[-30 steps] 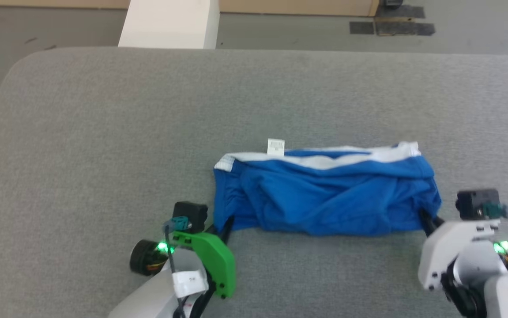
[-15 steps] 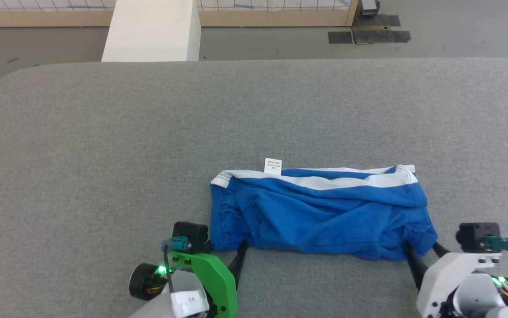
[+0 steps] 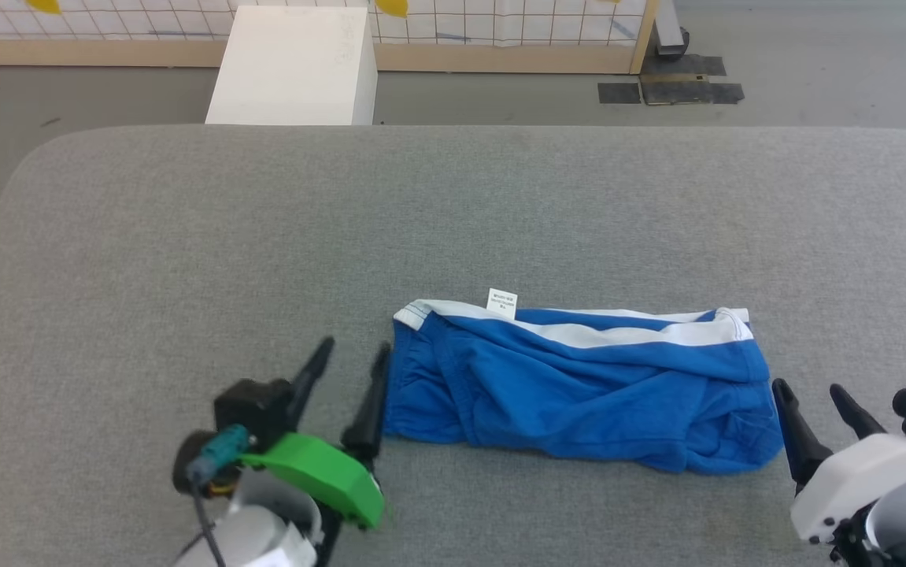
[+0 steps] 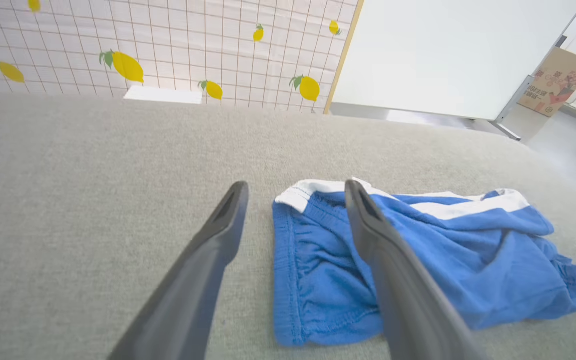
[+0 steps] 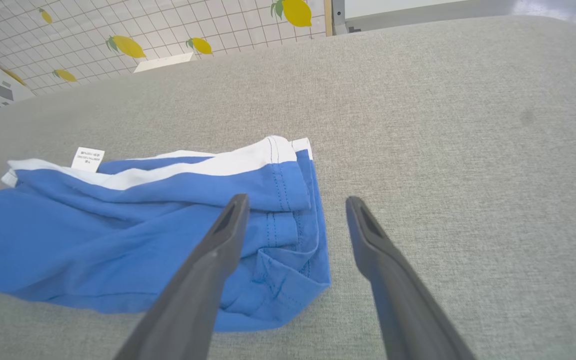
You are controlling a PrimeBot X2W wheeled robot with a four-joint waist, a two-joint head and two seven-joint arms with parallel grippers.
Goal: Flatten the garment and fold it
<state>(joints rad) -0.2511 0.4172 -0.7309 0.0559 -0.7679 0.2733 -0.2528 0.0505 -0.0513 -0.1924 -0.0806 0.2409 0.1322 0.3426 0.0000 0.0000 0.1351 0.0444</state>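
Both my jaws open, empty; garment (image 3: 578, 386) lies crumpled between them.
L gripper (image 3: 356, 344) sits just beside one short end, R gripper (image 3: 807, 386) just beside the other, both spread wide. I judge both have just let go of the cloth & lifted.

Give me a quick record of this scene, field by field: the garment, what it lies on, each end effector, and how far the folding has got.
garment: blue shorts with white trim, lying in a rumpled, creased band; small white label at the far edge
surface: grey padded table
left end effector: open, empty, at the garment's left end
right end effector: open, empty, at the garment's right end
task state: not flat, no neat fold yet
background: white box beyond the table
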